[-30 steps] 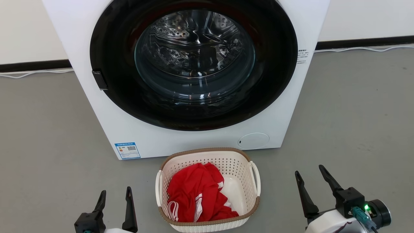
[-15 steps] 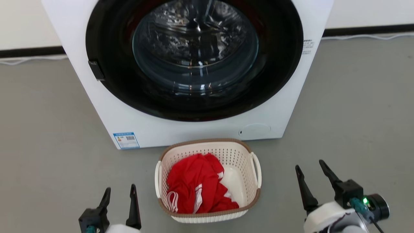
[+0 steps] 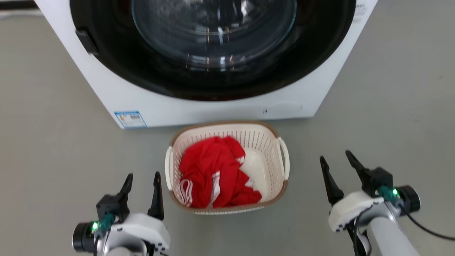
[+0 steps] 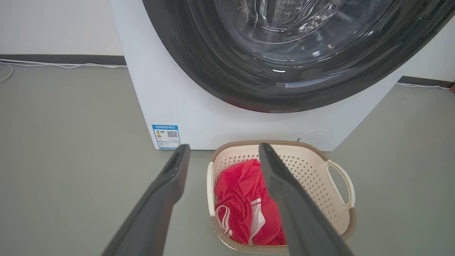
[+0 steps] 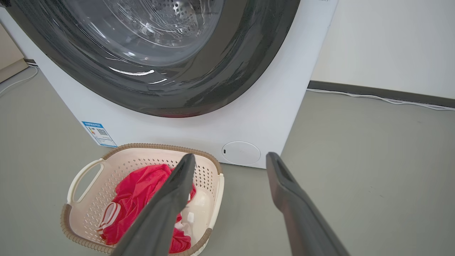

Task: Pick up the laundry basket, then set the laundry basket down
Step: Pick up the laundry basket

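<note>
The left tool [image 3: 143, 174] and right tool [image 3: 335, 155] both gape open, empty, one each side of the laundry basket [image 3: 249, 137], clear of it. It sits on the floor [image 3: 53, 149], washing machine [image 3: 213, 108] just behind it. Looks like the approach step; next, close in on the handles [image 3: 285, 158].

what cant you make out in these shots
- Head view: washing machine top, cut off by the upper edge.
- Head view: blue label print, too small to read.
- Head view: laundry basket floor, mostly covered by the red garment.
- Left wrist view: part of the garment, behind a finger of the left gripper.
</note>
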Available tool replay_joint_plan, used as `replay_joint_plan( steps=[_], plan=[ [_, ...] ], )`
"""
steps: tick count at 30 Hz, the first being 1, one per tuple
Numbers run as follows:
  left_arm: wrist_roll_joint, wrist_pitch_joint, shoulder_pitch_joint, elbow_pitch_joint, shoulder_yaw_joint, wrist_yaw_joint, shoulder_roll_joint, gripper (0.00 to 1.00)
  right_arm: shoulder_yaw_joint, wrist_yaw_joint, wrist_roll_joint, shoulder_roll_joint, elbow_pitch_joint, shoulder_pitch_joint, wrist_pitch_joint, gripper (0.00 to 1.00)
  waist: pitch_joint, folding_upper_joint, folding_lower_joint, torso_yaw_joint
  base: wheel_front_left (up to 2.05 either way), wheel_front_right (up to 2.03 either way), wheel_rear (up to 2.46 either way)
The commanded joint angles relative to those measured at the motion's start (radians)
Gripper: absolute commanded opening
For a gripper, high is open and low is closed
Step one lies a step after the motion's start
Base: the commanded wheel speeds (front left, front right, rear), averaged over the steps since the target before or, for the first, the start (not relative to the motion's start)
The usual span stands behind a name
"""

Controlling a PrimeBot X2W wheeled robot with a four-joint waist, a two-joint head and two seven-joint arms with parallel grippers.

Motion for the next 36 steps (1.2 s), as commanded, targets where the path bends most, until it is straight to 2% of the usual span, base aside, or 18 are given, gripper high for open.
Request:
replay_joint_plan(
  steps=[1,18,27,36],
  plan=[
    [-0.009,-0.011,-0.048,-0.011,0.025,-0.004,0.009,1.0,0.025,0.006,0.007,0.002,-0.006,-0.037,-0.014,1.0,0.043,-0.0001,0.0,0.0,0.0,0.0,0.0],
    [-0.049,-0.011,-0.323,0.228,-0.038,-0.001,0.009,1.0,0.05,0.006,0.031,0.002,0.17,-0.264,-0.014,1.0,0.31,-0.0001,0.0,0.013,0.0,0.0,0.0],
    [-0.064,-0.011,-0.439,0.289,-0.048,0.003,0.009,1.0,0.048,0.006,0.021,0.002,0.184,-0.352,-0.014,1.0,0.429,-0.0001,0.0,0.027,0.0,0.0,0.0],
    [-0.059,-0.011,-0.511,0.315,-0.06,-0.006,0.009,1.0,0.043,0.006,0.007,0.002,0.187,-0.395,-0.014,1.0,0.503,-0.0001,0.0,0.038,0.0,0.0,0.0]
  ],
)
